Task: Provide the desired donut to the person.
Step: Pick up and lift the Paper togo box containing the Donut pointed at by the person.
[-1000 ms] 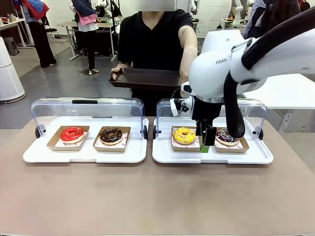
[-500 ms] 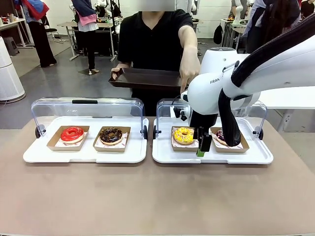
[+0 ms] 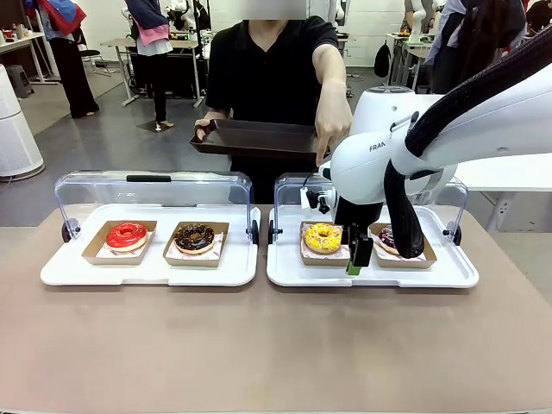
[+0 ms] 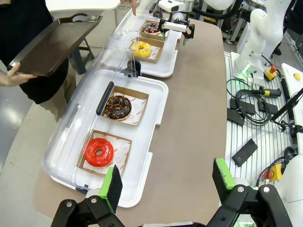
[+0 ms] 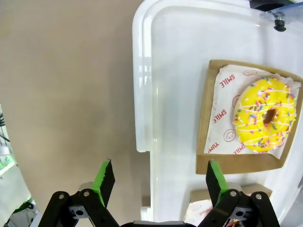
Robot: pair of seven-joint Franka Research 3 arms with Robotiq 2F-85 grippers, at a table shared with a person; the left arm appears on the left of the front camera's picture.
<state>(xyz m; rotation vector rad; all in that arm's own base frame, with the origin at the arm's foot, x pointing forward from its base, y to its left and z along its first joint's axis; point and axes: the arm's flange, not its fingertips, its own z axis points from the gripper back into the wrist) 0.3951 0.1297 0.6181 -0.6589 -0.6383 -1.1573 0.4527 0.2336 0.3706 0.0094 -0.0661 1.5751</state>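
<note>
Right gripper (image 3: 357, 257), jaws wide open, over white tray (image 3: 448, 274).
Hovers between yellow sprinkled donut (image 3: 323, 237) at 9 o'clock and chocolate donut (image 3: 386, 239) at 3; person's hand (image 3: 332, 129) pointing down at 12.

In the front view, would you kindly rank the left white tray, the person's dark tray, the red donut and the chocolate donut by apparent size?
1. Left white tray
2. Dark tray, though it sits farther from the camera
3. Red donut and chocolate donut: they look alike, so unranked

Dark, possibly chocolate donut (image 3: 385, 238) mostly hidden behind right arm (image 3: 466, 129), its carton partly covered too
</note>
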